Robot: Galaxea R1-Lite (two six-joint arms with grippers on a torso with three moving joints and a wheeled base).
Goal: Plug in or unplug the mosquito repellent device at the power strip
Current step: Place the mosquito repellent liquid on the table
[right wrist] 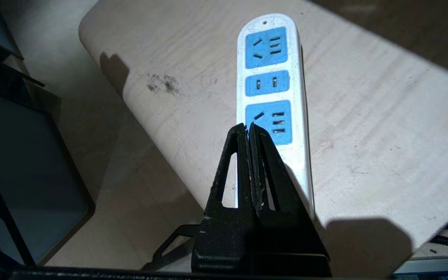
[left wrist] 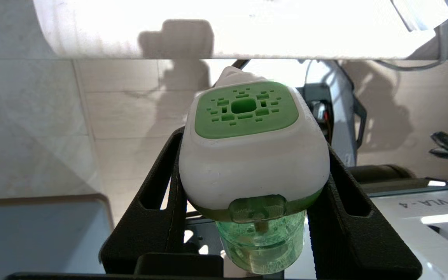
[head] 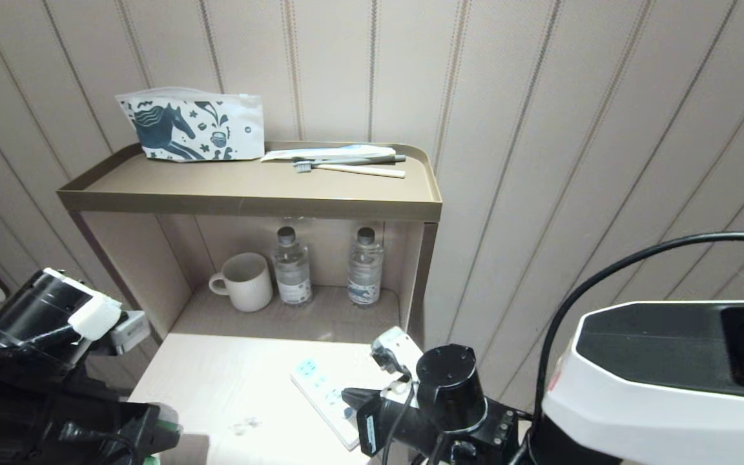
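One mosquito repellent device (left wrist: 253, 155) fills the centre of the left wrist view, pinched at its white heater cap between the two black fingers (left wrist: 150, 210) of the left gripper (left wrist: 253, 217), its translucent green bottle hanging at the lower edge of the frame. It is held clear of the table, near the lower left corner of the head view where the left arm sits — only a sliver of green shows there. By its looks the device is light and rigid, but the smooth, rounded cap could slip or twist under a loose pinch; the flat flanks of the cap, where the fingers now bear, seem the safest hold, while the thin bottle is better left unsqueezed.

The power strip (right wrist: 272, 97) lies on the pale table (right wrist: 364, 128), running up the middle of the right wrist view with all three blue socket faces bare. Over its near end hovers the right gripper (right wrist: 249, 130), its fingers pressed together and holding nothing — whether the tips touch the strip cannot be told.

Farther off, in the upper half of the head view, a shelf unit (head: 249, 200) carries a printed pouch (head: 194, 126) and toothbrushes (head: 346, 165), with a mug (head: 246, 281) and two water bottles (head: 294, 268) beneath.
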